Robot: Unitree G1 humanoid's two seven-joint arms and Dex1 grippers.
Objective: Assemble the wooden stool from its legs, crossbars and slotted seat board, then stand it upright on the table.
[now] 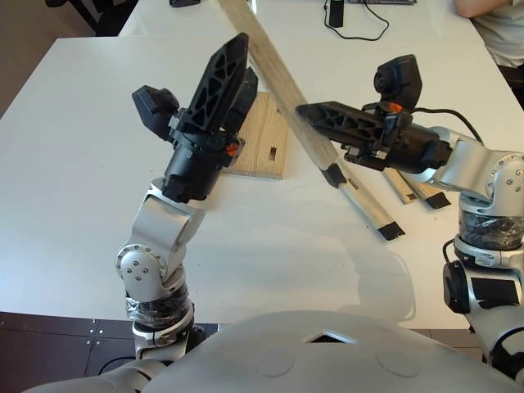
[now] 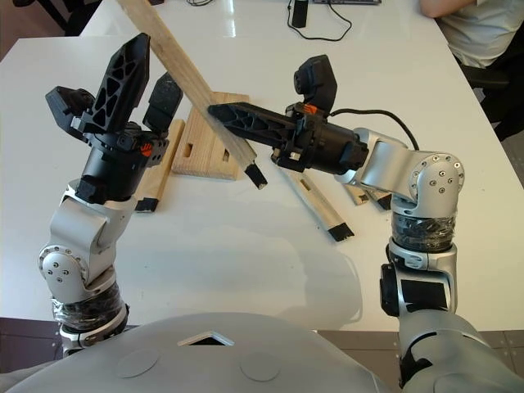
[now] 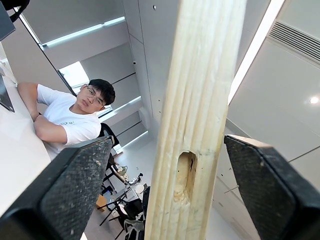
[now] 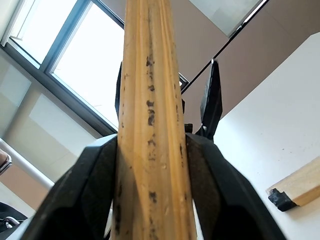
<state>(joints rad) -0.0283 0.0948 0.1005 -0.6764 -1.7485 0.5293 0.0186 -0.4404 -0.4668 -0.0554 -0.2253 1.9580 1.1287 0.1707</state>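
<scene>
**White table (image 1: pixel 82 164): right gripper (image 1: pixel 304 113) clamps a stool leg (image 1: pixel 270 65), left gripper (image 1: pixel 244 59) open around it**

Left eye view: the slotted seat board (image 1: pixel 260 135) lies flat on the table, just behind the left arm. The held leg is a long pale wood bar with a black cap on its low end. It is tilted steeply, the cap is off the table and the top runs out of frame. The right gripper pinches it near the capped end. The left gripper sits higher up the leg, fingers spread wide, one on each side. A second leg (image 1: pixel 372 209) lies flat below the cap. More capped pieces (image 1: pixel 413 190) lie beside the right arm.

Right eye view: same layout. Another capped piece (image 2: pixel 160 168) lies just beside the seat board, by the left arm.

Left wrist view: the leg passes between the left pads (image 3: pixel 70 190), and a mortise (image 3: pixel 185 175) is cut in its face. There is a gap on both sides, so the pads do not touch it.

Right wrist view: both right pads (image 4: pixel 95 190) press the leg's sides. A capped wood end (image 4: pixel 295 190) lies on the table beyond.
</scene>
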